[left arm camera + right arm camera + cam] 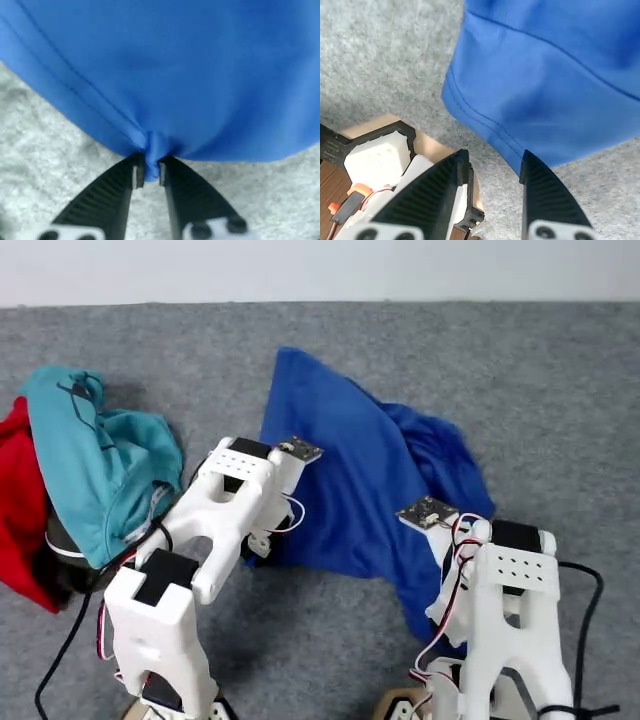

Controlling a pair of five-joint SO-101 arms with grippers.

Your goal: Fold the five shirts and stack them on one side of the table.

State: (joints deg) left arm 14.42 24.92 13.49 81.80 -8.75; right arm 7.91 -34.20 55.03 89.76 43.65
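Note:
A blue shirt lies crumpled and partly spread on the grey table cover in the middle of the high view. My left gripper is shut on a pinched fold of the blue shirt at its hem; in the high view this left gripper sits at the shirt's near left edge. My right gripper stands open just off the hemmed corner of the blue shirt, with nothing between its fingers, at the shirt's near right side.
At the table's left side a teal shirt is heaped over a red shirt and a dark garment. The arm's wooden base and a black cable lie near the front edge. Bare grey cover stretches to the right.

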